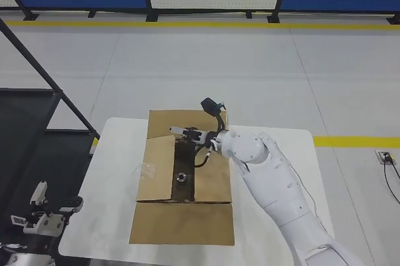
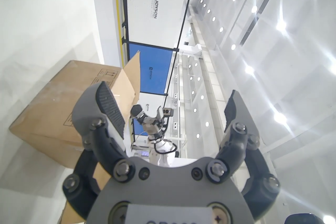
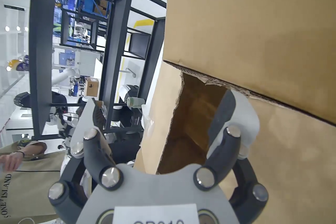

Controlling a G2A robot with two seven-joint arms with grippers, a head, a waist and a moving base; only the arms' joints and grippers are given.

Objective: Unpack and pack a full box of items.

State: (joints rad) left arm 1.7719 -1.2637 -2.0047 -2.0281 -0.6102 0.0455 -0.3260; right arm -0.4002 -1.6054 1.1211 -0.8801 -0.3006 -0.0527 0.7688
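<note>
A brown cardboard box [image 1: 180, 226] stands on the white table [image 1: 107, 219] with its flaps spread. Its middle is a dark gap where a small round item [image 1: 182, 177] lies. A clear plastic bag [image 1: 147, 171] rests on the box's left flap. My right gripper [image 1: 185, 132] is at the box's far end, open, and holds nothing. In the right wrist view that gripper [image 3: 160, 114] hangs before a torn flap edge and the box [image 3: 262, 25] interior. My left gripper [image 1: 54, 199] is off the table's near left corner. It is open and empty [image 2: 168, 107], with the box [image 2: 52, 109] beside it.
A black metal rack [image 1: 27, 133] stands left of the table. Bare white tabletop lies on both sides of the box. A yellow floor line [image 1: 359, 141] runs behind the table at the right.
</note>
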